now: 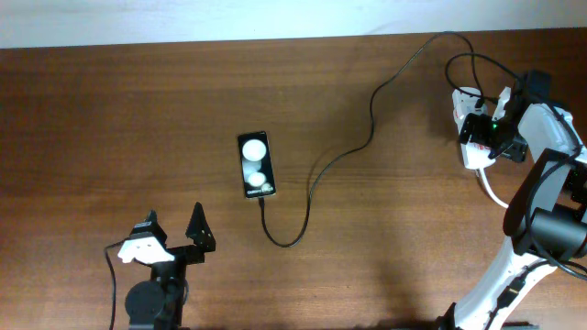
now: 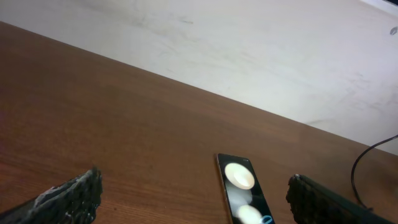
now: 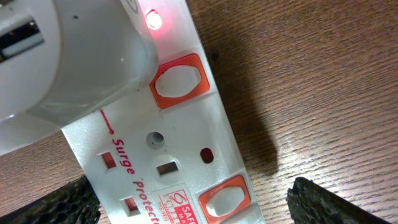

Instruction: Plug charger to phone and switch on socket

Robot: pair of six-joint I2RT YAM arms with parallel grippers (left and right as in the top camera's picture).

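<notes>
Both spread wide, gripping nothing: left fingers (image 2: 68,200) facing phone (image 2: 241,190), right fingers (image 3: 336,202) above socket (image 3: 186,134).

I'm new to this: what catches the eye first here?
Overhead, a black phone lies near the centre, two white spots glaring on its face, a thin black cable looping from it toward the white power strip at the right. Close up, a red light glows on that strip.

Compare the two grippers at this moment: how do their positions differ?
The left gripper hangs over bare table short of the phone; the right gripper sits over the socket, fingers either side of it. The left is low in the overhead view, the right high at the right edge. Both are open and hold nothing.
</notes>
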